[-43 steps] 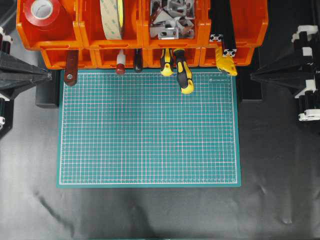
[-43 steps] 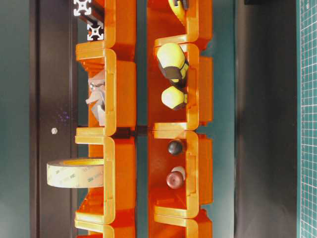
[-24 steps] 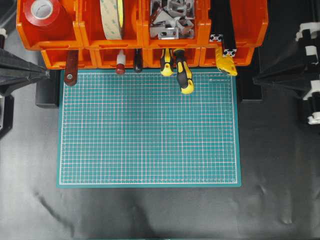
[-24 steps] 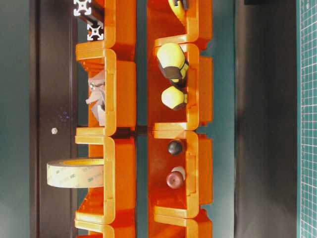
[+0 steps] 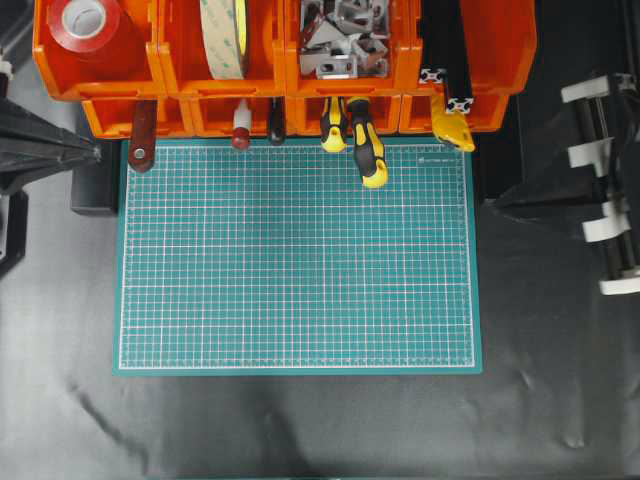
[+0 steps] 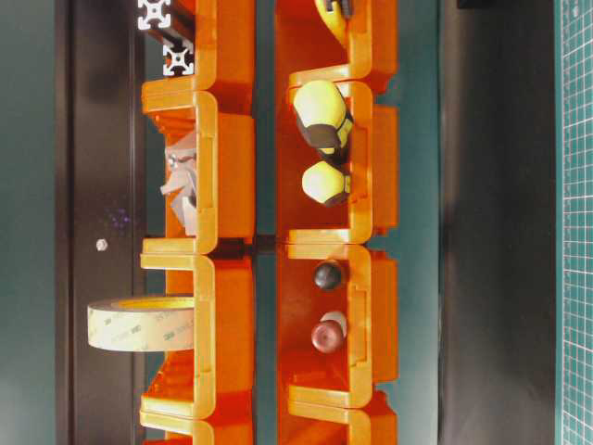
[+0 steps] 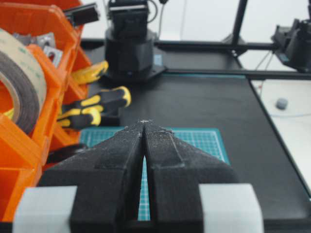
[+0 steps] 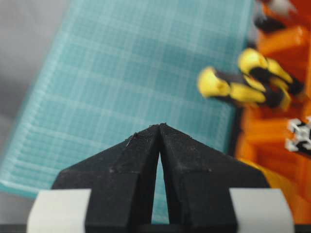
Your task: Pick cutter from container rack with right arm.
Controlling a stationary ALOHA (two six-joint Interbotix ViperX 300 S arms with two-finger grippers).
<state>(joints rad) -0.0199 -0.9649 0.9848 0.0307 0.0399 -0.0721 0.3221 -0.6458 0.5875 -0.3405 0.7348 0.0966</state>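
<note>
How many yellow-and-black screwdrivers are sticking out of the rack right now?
2. The shorter screwdriver and the longer screwdriver lie side by side in one lower compartment of the container rack, handles over the cutting mat. Others may be hidden inside.

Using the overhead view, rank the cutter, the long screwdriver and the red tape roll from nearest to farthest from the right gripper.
1. The cutter, at the rack's right end, nearest the right gripper.
2. The long screwdriver, at the mat's top middle.
3. The red tape roll, top left bin.
</note>
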